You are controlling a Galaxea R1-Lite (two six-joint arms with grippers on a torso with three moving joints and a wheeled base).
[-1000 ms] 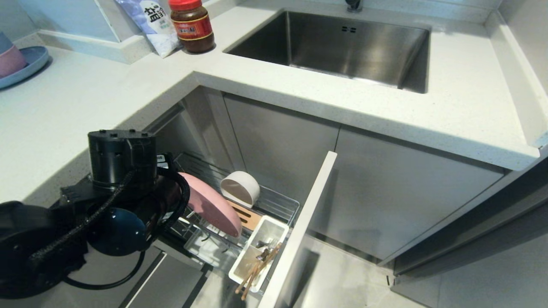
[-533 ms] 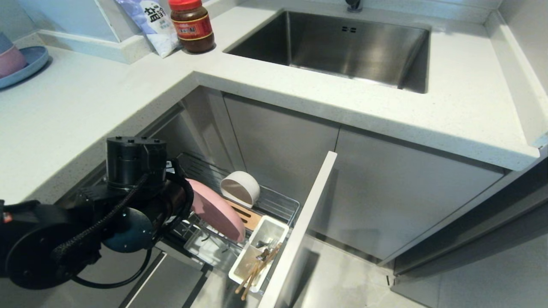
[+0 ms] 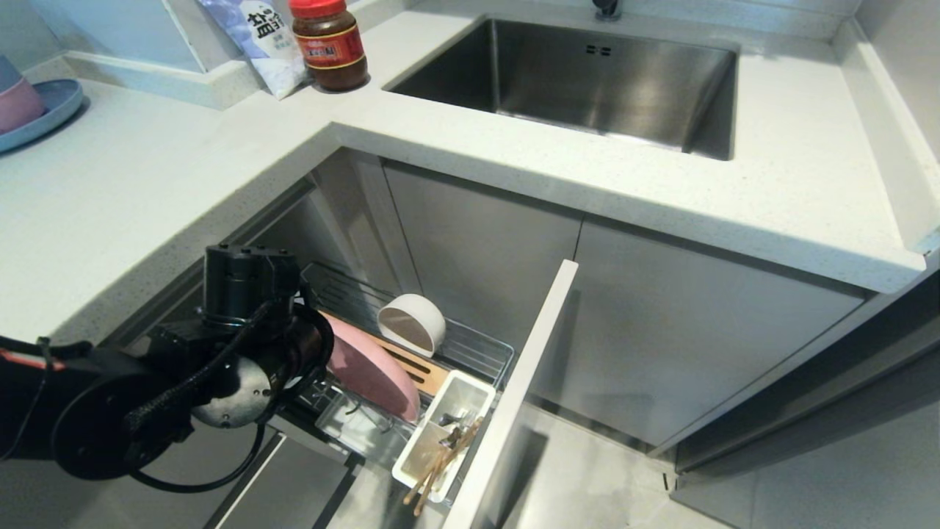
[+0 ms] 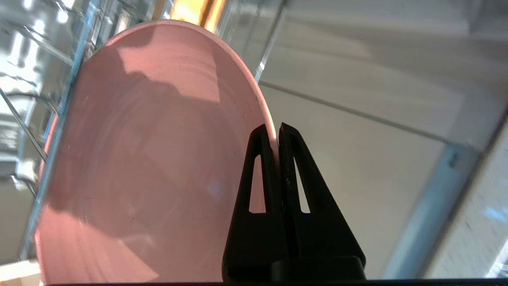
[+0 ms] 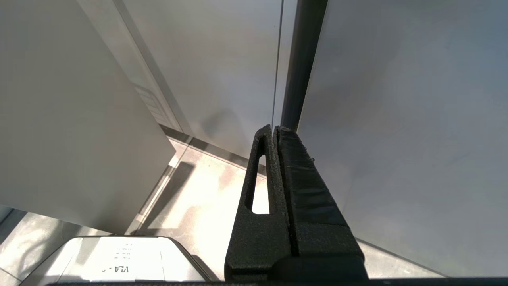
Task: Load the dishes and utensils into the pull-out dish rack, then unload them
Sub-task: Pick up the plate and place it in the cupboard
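Observation:
My left gripper point(image 4: 276, 129) is shut on the rim of the large pink plate point(image 4: 151, 159). In the head view the plate point(image 3: 374, 375) stands tilted on edge inside the pull-out dish rack point(image 3: 477, 349), over the brown wooden strip point(image 3: 422, 375), with my left arm's wrist point(image 3: 250, 345) covering its near edge and the fingers. The cream-white bowl point(image 3: 413, 323) rests on its side at the rack's back. Light-wood chopsticks point(image 3: 440, 463) stick out of the white cutlery tray point(image 3: 474, 397); I cannot make out the fork and spoon. My right gripper point(image 5: 275, 129) is shut and empty, hanging by the cabinet fronts.
The rack's pale-grey front panel point(image 3: 514, 397) stands to the right of the tray. The white countertop point(image 3: 147, 184) overhangs the rack's left side. A steel sink point(image 3: 587, 73), a sauce jar point(image 3: 330, 44), a salt bag point(image 3: 253, 37) and a blue plate with stacked bowls point(image 3: 29, 110) lie farther back.
My left arm has moved right and down toward the rack with the pink plate in its grip. The plate now sits lower, close over the wooden strip. The bowl and chopsticks have not moved.

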